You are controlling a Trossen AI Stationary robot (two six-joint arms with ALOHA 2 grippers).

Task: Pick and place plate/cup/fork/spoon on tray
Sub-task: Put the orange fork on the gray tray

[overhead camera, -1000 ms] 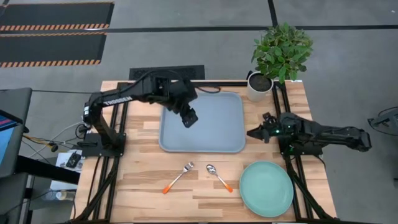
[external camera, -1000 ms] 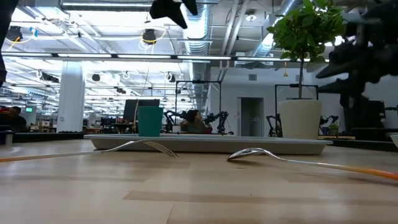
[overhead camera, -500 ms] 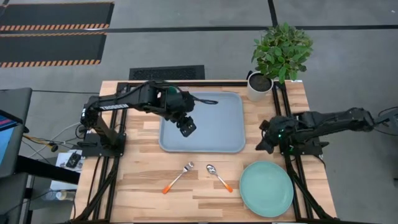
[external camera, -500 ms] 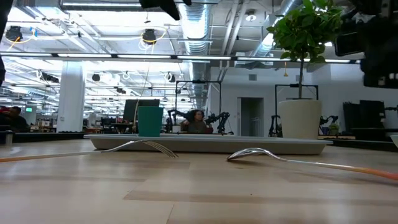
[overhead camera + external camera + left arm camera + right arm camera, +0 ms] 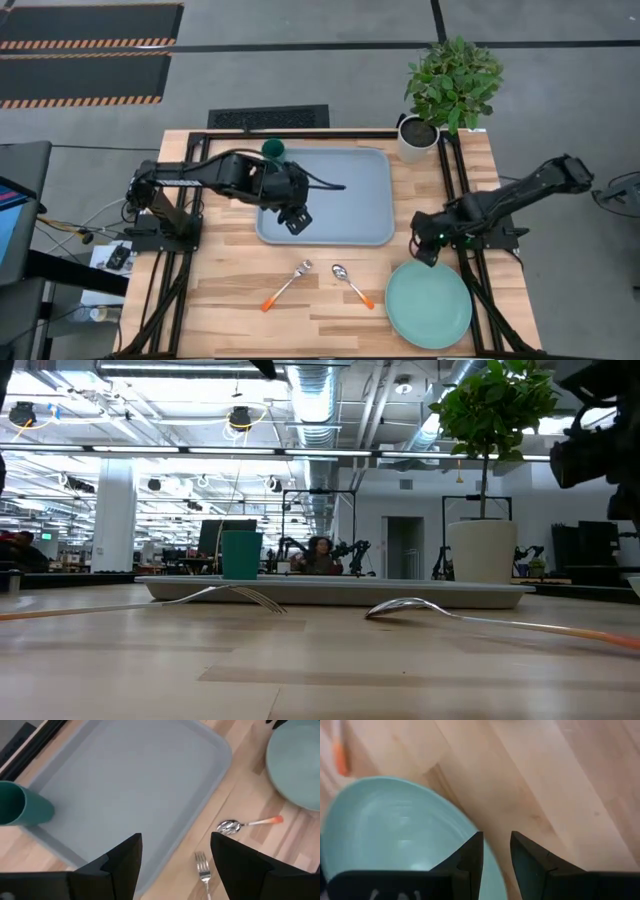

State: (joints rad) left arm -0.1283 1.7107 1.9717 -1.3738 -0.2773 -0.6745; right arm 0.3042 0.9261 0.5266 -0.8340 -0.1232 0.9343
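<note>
The right gripper [image 5: 425,253] hung just past the far-left rim of the plate [image 5: 428,303], its fingers [image 5: 470,855] a narrow gap apart and holding nothing, so the step in hand looked like the approach to the plate. The next move called for lowering those fingers astride the rim. The left gripper [image 5: 294,220], spread and empty, hovered over the tray [image 5: 350,200], the cup [image 5: 274,150] behind it in the tray's corner and the fork [image 5: 288,284] and spoon [image 5: 351,284] ahead on the table [image 5: 230,300].

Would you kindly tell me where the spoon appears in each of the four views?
High view: the spoon lies on the table between the fork and the plate.
Low view: right of centre.
Left wrist view: beside the fork.
Right wrist view: not identifiable.
Shared landmark: the fork.
</note>
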